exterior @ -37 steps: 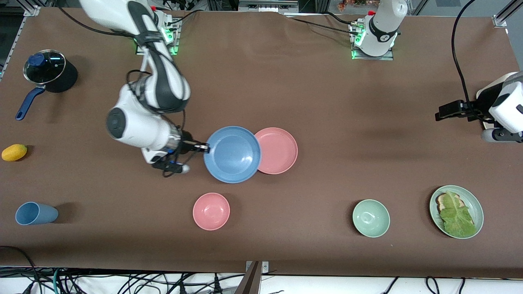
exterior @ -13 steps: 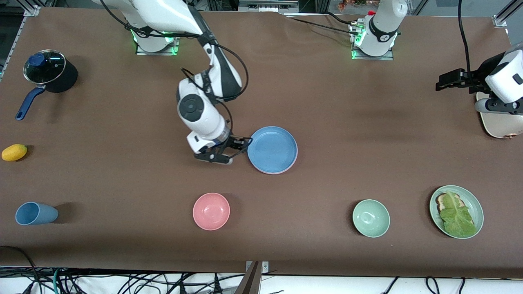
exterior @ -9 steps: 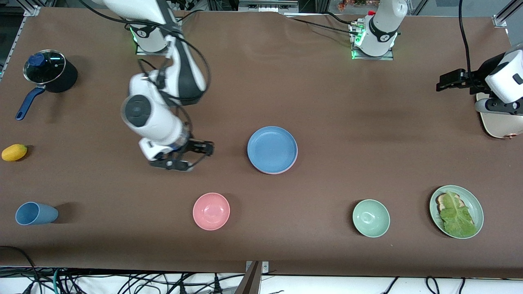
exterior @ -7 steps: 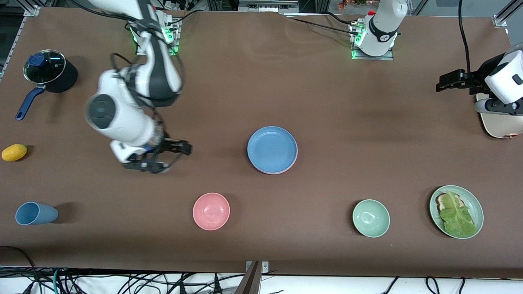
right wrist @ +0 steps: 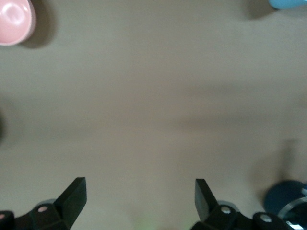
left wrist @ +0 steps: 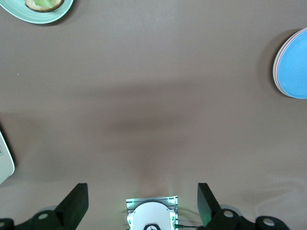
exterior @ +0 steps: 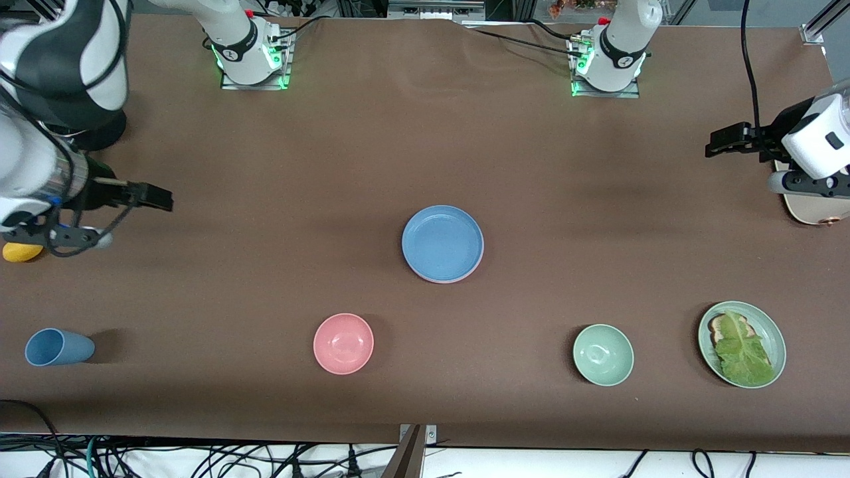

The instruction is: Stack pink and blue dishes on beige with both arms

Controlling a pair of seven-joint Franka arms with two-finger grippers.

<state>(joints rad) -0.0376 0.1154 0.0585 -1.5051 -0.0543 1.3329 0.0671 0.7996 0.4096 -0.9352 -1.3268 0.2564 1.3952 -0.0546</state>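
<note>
Front view: matte blue plate (exterior: 442, 241) covers pink plate (exterior: 443, 281); both grippers spread, empty.

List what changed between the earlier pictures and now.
The right tool set the blue plate on the pink plate, released it, and withdrew, open, toward its own end of the table. The left tool, pink bowl and green bowl barely changed.

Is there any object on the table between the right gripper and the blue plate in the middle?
Nothing visible does. Only bare table lies between the right gripper, jaws open, and the blue plate.
</note>
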